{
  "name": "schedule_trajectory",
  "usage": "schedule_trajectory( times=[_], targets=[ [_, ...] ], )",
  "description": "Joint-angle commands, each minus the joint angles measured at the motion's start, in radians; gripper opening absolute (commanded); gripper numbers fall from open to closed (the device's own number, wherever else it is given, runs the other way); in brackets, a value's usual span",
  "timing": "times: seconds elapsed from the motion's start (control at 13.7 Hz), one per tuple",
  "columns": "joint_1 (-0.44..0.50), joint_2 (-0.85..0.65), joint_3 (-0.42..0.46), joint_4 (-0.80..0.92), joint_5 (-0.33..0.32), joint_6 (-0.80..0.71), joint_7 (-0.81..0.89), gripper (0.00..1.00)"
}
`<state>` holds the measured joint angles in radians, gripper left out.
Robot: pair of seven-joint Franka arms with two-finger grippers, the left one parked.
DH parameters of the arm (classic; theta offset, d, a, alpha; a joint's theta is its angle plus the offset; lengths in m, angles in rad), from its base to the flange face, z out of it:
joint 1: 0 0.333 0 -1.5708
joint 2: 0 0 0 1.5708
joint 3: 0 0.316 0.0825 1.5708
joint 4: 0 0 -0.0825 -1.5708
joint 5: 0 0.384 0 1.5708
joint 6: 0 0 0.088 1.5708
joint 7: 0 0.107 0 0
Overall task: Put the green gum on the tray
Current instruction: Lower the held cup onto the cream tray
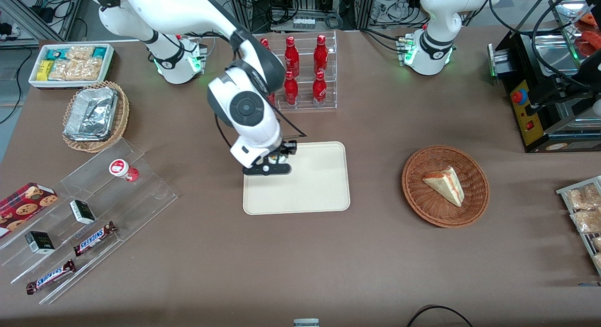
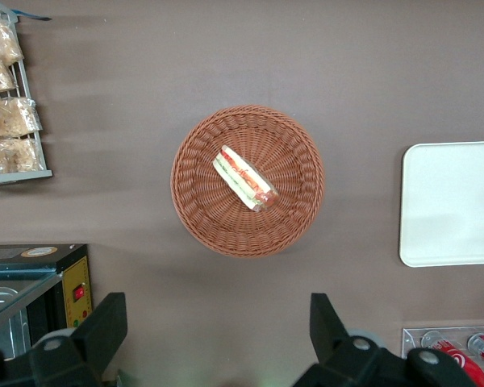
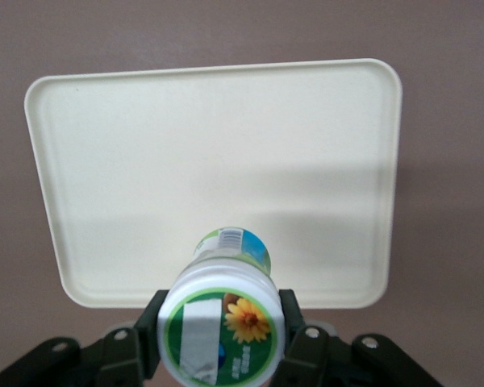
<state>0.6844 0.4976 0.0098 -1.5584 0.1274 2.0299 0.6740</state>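
Observation:
My right gripper (image 1: 271,166) hangs over the cream tray (image 1: 319,186), above the tray edge toward the working arm's end of the table. In the right wrist view the gripper (image 3: 222,334) is shut on the green gum (image 3: 223,318), a white bottle with a green-and-white lid bearing a yellow flower. One finger (image 3: 152,330) presses each side of the lid. The bottle's bluish-green lower label points down at the tray (image 3: 218,145). In the front view the wrist hides most of the bottle. The tray (image 2: 452,201) also shows in the left wrist view.
A red-lidded bottle (image 1: 123,169) stands on the clear stepped rack (image 1: 84,214) with snack bars. A rack of red bottles (image 1: 305,73) stands farther from the camera than the tray. A wicker basket with a sandwich (image 1: 445,186) lies toward the parked arm's end.

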Motion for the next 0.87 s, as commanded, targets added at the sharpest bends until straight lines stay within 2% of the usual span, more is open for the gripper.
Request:
schedule_trajectory(
  times=[0.0, 0.51, 0.8],
  targets=[
    [0.026, 0.08, -0.011, 0.058, 0.023, 0.064, 0.025, 0.0],
    [0.026, 0.189, -0.014, 0.113, 0.009, 0.125, 0.021, 0.0],
    [0.043, 0.228, -0.016, 0.112, -0.028, 0.164, 0.027, 0.0]
  ],
)
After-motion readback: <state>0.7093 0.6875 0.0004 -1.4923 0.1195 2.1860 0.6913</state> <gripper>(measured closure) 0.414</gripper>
